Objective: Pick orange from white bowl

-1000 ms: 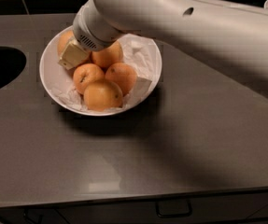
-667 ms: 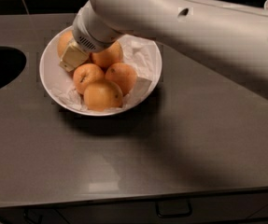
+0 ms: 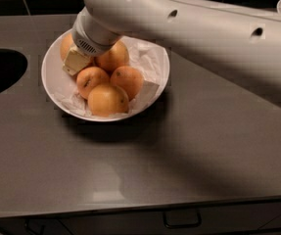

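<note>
Orange (image 3: 65,45) at the left back of the white bowl (image 3: 52,84), half hidden by the claw (image 3: 76,61) set against its right side, whether the claw is apart or clamped cannot be told, pale arm (image 3: 189,28) slanting in from upper right over the bowl's rear, four deeper-orange fruits (image 3: 107,100) crowded just beside, crumpled paper (image 3: 147,58) lining, dark counter (image 3: 179,151), round dark opening (image 3: 0,72) at left.

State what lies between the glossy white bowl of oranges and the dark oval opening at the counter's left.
Bare grey countertop, per the camera view. The gripper is in the white bowl, left side.

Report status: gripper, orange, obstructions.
Gripper low in white bowl, against back-left orange. Orange sits in bowl, partly hidden behind gripper. Four other oranges packed alongside.
</note>
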Robot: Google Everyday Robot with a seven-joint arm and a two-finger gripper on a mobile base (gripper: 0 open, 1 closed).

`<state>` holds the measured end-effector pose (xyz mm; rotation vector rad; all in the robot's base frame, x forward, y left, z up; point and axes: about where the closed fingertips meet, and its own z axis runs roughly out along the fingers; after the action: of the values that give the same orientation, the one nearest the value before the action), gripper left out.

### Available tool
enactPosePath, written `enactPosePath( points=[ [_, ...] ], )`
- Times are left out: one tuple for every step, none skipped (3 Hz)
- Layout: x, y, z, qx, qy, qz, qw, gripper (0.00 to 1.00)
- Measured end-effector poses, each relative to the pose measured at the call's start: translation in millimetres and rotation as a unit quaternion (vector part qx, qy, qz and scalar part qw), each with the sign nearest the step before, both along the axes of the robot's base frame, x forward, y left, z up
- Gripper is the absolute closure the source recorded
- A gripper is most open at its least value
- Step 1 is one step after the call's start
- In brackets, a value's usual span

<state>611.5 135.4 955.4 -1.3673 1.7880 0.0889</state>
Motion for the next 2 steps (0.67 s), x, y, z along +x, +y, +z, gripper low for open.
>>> enactPosePath(
  points=[
    [7.5,6.7,-10.8,-0.015,0.013,0.007,0.9998,0.28],
    [11.5,10.9,-11.4,-0.017,0.009,0.004,0.9998,0.27]
  ],
)
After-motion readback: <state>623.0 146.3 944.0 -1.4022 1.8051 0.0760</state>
